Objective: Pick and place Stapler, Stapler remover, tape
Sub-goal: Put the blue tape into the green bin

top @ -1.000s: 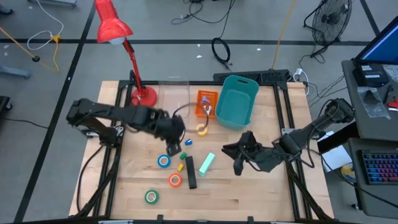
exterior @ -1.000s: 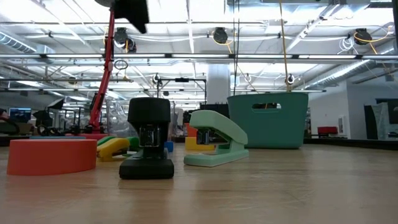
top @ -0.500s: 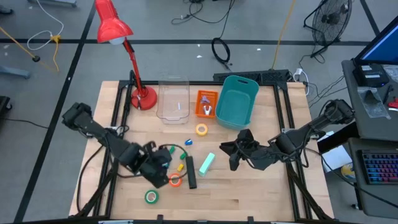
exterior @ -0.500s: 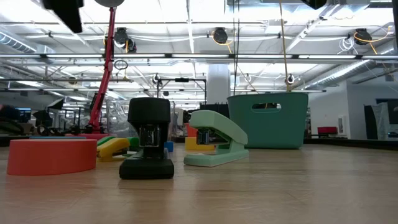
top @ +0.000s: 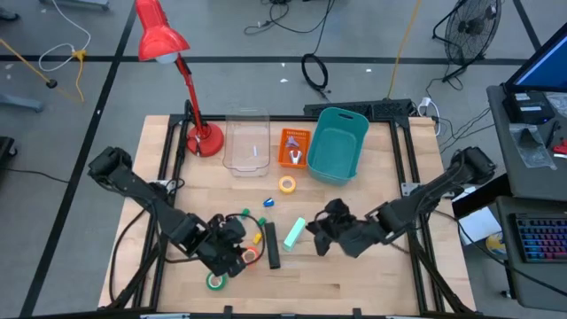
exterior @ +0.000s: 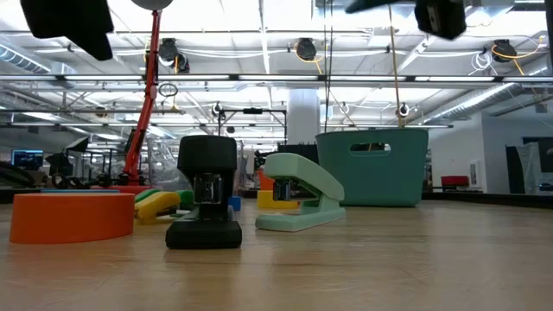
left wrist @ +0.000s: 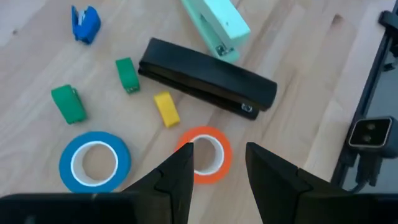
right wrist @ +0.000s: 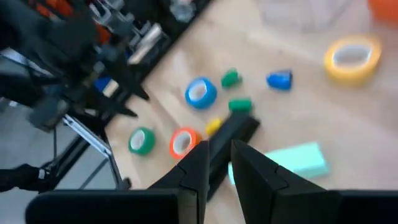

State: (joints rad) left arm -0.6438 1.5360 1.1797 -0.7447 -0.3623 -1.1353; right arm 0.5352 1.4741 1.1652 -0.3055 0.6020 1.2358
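Left gripper [top: 237, 252]: low over the front left of the table [top: 354, 275], above the orange tape; in its wrist view the two fingers [left wrist: 180, 171] stand apart with nothing between them, the orange roll showing in the gap below.
Green tape [top: 216, 281]: flat on the table, nearest the front edge, just in front of the left gripper.
Blue tape [left wrist: 94, 160]: flat on the wood beside the orange roll, apart from it.
Orange tape [left wrist: 207, 154]: flat on the table, beside the black stapler's near end.
Small blocks: two green [left wrist: 67, 103], one yellow [left wrist: 165, 109], scattered between the blue tape and the black stapler.
Staple remover [left wrist: 84, 22]: small blue piece, lying alone behind the blocks.
Black stapler [top: 271, 245]: lying flat, long side running front to back, between the left gripper and the mint stapler.
Mint stapler [top: 294, 231]: lying just right of the black one, close but apart.
Yellow tape [top: 287, 184]: flat, well behind the staplers, in front of the orange basket [top: 293, 146].
Clear box [top: 246, 142]: at the back, next to the red lamp [top: 173, 66].
Teal bin [top: 337, 143]: at the back, right of the orange basket.
Right gripper [top: 317, 234]: hanging just right of the mint stapler; fingers [right wrist: 194, 167] narrowly apart, holding nothing.
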